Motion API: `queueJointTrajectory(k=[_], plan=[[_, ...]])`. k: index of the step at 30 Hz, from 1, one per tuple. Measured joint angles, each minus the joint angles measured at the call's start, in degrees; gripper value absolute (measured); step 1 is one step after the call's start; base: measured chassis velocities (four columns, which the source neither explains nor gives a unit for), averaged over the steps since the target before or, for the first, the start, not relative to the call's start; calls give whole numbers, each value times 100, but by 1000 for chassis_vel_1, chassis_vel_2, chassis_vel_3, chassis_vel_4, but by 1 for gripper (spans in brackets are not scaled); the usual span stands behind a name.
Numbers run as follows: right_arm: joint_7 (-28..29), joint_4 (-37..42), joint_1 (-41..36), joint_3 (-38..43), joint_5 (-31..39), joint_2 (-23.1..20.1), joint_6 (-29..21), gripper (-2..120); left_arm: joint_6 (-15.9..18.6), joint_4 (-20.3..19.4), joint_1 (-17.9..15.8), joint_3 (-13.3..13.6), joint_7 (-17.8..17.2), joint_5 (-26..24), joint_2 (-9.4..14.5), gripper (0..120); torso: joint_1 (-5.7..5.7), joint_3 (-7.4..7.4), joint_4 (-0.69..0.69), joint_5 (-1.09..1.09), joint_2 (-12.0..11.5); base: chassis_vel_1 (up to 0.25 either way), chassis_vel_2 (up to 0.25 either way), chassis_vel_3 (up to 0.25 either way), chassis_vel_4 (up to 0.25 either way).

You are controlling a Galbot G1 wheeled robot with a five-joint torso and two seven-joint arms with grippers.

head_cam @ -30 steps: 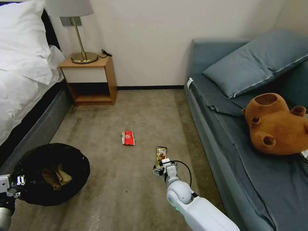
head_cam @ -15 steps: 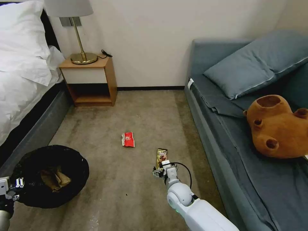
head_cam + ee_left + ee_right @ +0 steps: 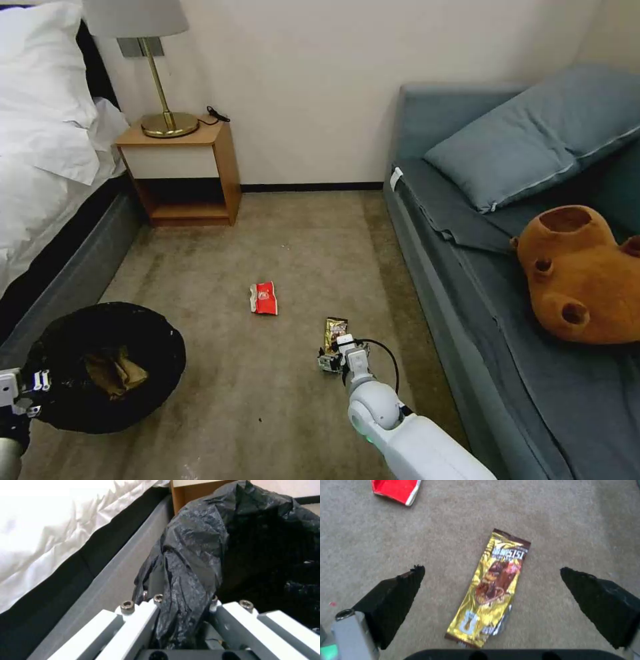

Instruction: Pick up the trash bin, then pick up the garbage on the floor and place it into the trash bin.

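Note:
The trash bin (image 3: 157, 347), lined with a crinkly black bag, is at the lower left of the head view. My left gripper (image 3: 21, 395) is shut on its rim. The left wrist view shows my left gripper (image 3: 184, 602) clamped on a fold of the black bag (image 3: 193, 555). A crumpled tan paper bag (image 3: 115, 373) lies inside the bin. My right gripper (image 3: 335, 357) hangs open just above the carpet. The gold-brown wrapper (image 3: 493, 585) lies flat between my right gripper's black fingertips (image 3: 410, 580), untouched. A red snack packet (image 3: 264, 298) lies on the carpet farther off.
A bed (image 3: 47, 167) runs along the left. A wooden nightstand (image 3: 180, 170) with a brass lamp (image 3: 160, 113) stands at the back wall. On the right is a grey-blue sofa (image 3: 467, 280) with a pillow (image 3: 533, 133) and a brown plush toy (image 3: 580, 273). Open carpet lies between them.
The whole picture has shifted slightly, so the camera has moved. My right gripper sits a little closer over the wrapper, still open. The bin stays in my left gripper.

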Motion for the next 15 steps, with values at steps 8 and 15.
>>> queueJointTrajectory(k=[8, 15], plan=[[-36, -70, 60, -24, 0, 9, 20, 100, 0, 37, -30, 3, 1, 7, -1, 3, 0, 0, 0, 0, 0, -71, 66, 74, -69], [-63, -139, 64, -59, -27, 32, 58, 100, -14, 99, -66, 35, 2, 40, -18, 3, 0, 0, -1, 0, 0, -65, 54, 59, -72]])
